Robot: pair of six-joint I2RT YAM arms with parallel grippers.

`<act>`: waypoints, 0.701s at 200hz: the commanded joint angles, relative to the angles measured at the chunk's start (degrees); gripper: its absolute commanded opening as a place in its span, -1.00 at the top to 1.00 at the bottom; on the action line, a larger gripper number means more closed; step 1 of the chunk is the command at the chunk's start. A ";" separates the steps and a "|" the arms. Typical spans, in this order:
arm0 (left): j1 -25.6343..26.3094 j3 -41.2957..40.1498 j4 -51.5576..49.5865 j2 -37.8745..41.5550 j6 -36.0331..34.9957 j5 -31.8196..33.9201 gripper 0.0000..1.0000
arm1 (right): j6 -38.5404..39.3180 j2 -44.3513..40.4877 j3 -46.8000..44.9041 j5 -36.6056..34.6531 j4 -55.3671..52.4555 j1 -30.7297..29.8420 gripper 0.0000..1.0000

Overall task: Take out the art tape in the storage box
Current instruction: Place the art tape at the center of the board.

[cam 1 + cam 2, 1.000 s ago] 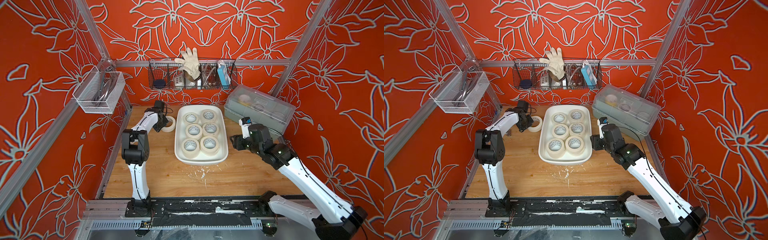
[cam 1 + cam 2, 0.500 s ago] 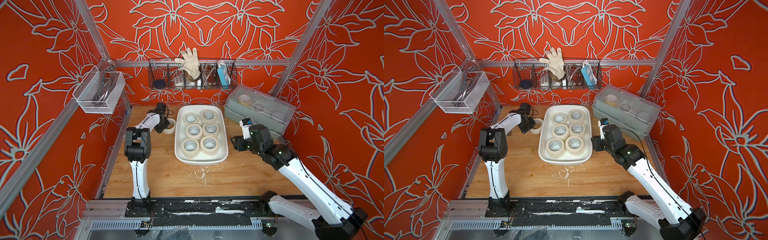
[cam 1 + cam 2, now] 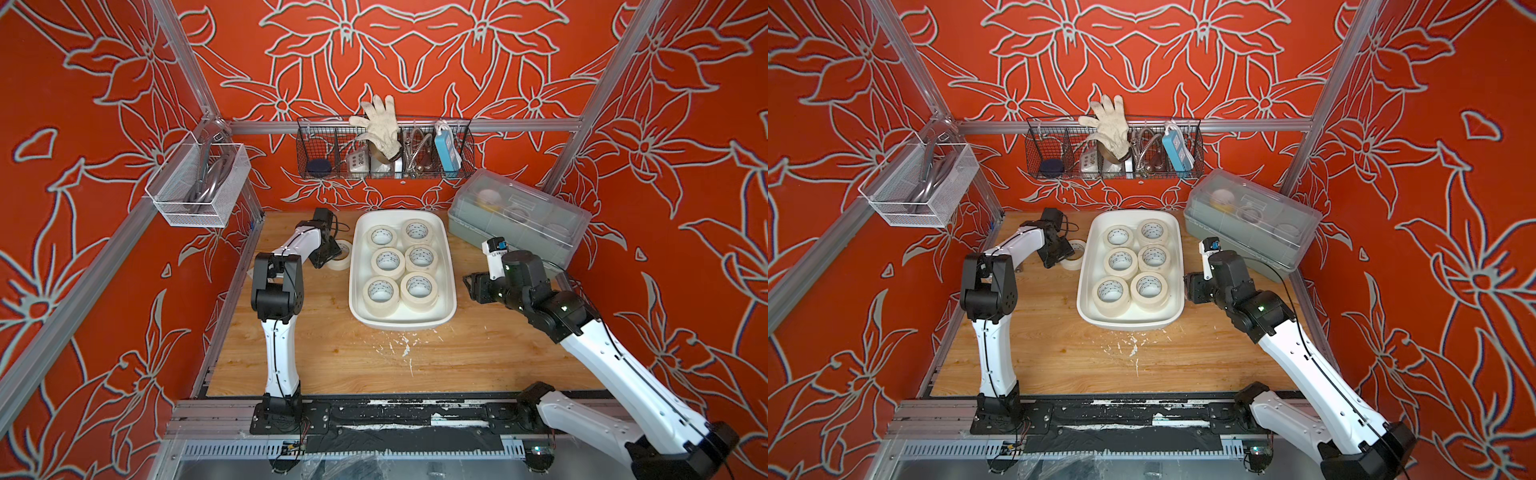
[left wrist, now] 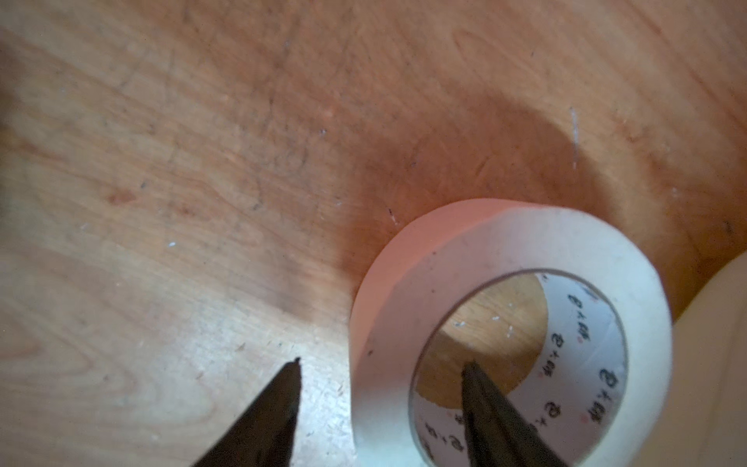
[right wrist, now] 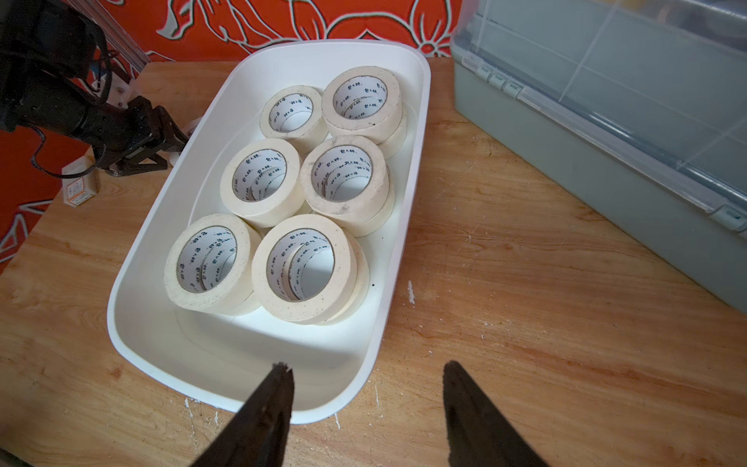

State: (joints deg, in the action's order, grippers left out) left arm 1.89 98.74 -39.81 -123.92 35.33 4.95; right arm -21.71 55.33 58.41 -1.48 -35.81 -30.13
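On the wooden table (image 3: 332,365) we find the storage box (image 3: 401,322) where it stood a second ago. The art tape (image 5: 301,221) lies inside it, six rolls showing on top, two abreast. What differs is on the left: the left arm's elbow has swung slightly nearer the box, while the right arm has hardly shifted. The left arm reaches forward along the box's left side, its wrist tipped toward the table. The right arm stretches in low from the near right corner, its wrist facing the box's right wall. One loose roll (image 4: 485,250) lies flat on the table just beside the box's left wall. The left gripper (image 4: 383,362) has its jaws apart astride that roll's wall, one finger in the core and one outside. Whether either pad touches it we cannot tell. The right gripper (image 5: 367,364) holds nothing, jaws apart, one finger over the box's rim and one over bare table.
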 commanded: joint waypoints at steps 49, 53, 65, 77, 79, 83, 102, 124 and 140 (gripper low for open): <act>0.04 5.15 -10.06 12.11 -6.66 0.06 -0.78 | -1.25 0.12 -0.80 1.20 0.56 0.71 -0.24; 0.04 5.54 -10.77 12.62 -6.97 -0.37 -0.79 | -1.37 0.21 -0.76 1.07 0.57 0.77 -0.25; 0.05 5.65 -11.65 14.67 -7.67 -1.60 -0.84 | -1.96 0.37 -0.75 0.84 0.65 0.91 -0.25; 0.05 5.22 -12.68 17.03 -8.01 -2.66 -0.87 | -2.79 0.48 -0.99 0.69 1.12 0.99 -0.25; 0.04 5.08 -12.91 17.46 -8.07 -2.88 -0.88 | -2.96 0.55 -1.06 0.69 1.23 0.96 -0.25; 0.05 4.76 -13.19 18.26 -8.08 -3.43 -0.90 | -3.26 0.57 -1.21 0.53 1.47 1.02 -0.25; 0.09 1.84 -13.42 22.78 -8.37 -6.64 -0.97 | -5.01 0.57 -2.06 -0.35 2.87 1.14 -0.23; 0.17 -1.39 -13.63 27.37 -9.64 -11.51 -0.97 | -6.76 1.49 -2.25 -0.64 3.76 1.30 -0.20; 1.06 -4.42 -12.96 31.21 -11.60 -12.07 -0.97 | -7.93 2.96 -2.03 -0.48 4.40 1.70 -0.21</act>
State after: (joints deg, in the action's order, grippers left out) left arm 1.98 98.00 -51.00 -97.17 27.00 -2.74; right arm -26.57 56.66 56.93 -1.08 -33.54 -29.15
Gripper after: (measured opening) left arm 0.985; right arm 0.603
